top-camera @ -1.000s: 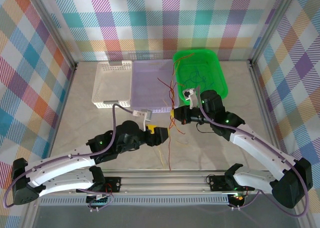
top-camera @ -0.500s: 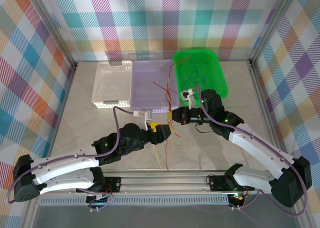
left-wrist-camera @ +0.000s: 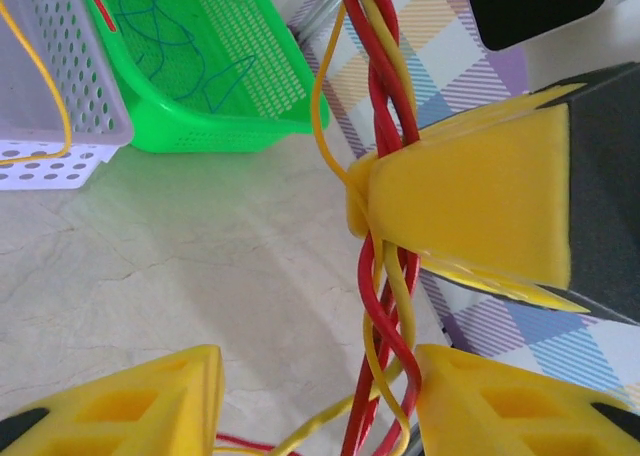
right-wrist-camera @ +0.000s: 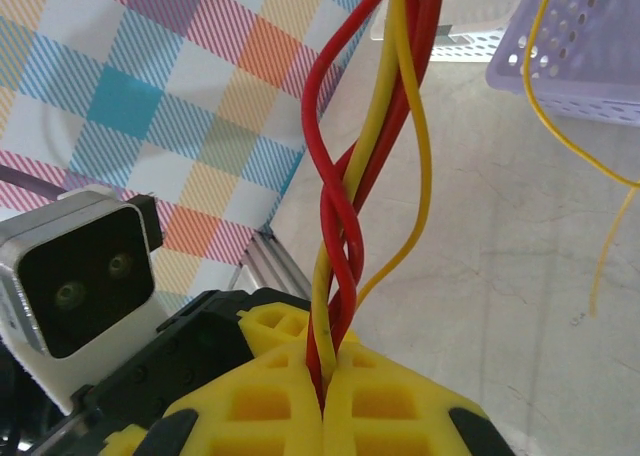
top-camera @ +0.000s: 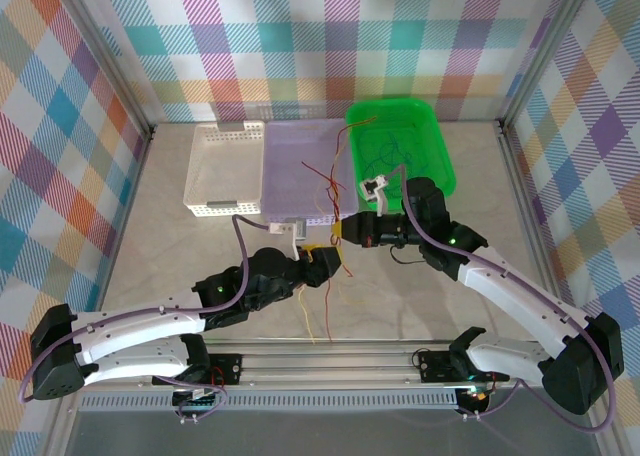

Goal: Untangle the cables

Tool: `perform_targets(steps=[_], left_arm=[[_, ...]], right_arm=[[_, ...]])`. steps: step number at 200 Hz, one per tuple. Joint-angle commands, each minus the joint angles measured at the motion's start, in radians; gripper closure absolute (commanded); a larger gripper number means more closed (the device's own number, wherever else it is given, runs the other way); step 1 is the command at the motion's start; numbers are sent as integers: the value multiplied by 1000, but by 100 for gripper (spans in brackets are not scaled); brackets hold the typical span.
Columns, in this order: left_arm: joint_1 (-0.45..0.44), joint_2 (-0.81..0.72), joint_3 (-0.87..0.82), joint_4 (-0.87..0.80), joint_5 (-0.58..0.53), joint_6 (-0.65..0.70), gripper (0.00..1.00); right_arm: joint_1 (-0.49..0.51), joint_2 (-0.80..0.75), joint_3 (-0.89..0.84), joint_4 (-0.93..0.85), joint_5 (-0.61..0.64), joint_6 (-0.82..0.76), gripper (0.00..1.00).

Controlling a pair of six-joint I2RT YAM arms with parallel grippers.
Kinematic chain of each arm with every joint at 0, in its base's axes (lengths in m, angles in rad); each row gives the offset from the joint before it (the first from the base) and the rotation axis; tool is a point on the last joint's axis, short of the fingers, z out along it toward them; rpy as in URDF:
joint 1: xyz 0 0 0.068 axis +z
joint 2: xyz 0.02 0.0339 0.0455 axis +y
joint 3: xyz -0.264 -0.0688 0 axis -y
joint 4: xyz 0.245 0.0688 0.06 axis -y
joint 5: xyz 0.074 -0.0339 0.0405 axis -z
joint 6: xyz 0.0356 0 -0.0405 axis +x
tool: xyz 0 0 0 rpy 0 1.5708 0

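Cables: red and yellow, twisted together, hanging just in front of the lilac basket. Blue strands lie in the green basket to its right.
Right gripper: fingers pinched tight on the twist, arm reaching in from the right.
Left gripper: jaws partly apart around the twist lower down, clamping nothing. The twist lies against one finger.
White basket: left of the lilac one.

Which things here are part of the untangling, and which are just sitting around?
Job:
- red and yellow cables, twisted together
- blue cables, loose in the green basket

Sitting around:
- white basket
- lilac basket
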Motion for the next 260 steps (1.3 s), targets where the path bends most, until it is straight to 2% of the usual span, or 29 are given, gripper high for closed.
perform_targets(steps=[1,42,60,80,105,137,156,185,260], left_arm=[[-9,10,-13,53,-40,-8,52],[-9,19,-16,73,-57,-18,67],[-9,24,-15,77,-56,-18,79],[-9,24,-17,73,-61,-23,100],[-9,14,-24,65,-68,-27,100],[-9,-8,-44,61,-82,-35,100],[-9,-19,-56,59,-91,-40,100],[-9,-40,-69,56,-109,-47,100],[-9,-67,-76,53,-132,-47,100]], right_arm=[[-4,8,-18,72,-53,44,100],[-3,17,-22,78,-72,58,100],[-3,17,-25,76,-71,58,100],[-2,17,-25,69,-70,57,100],[-3,14,-27,52,-61,49,100],[-2,6,-33,54,-61,58,91],[-3,0,-33,36,-47,54,76],[-3,-5,-39,29,-38,53,64],[-3,22,-101,141,-126,68,59]])
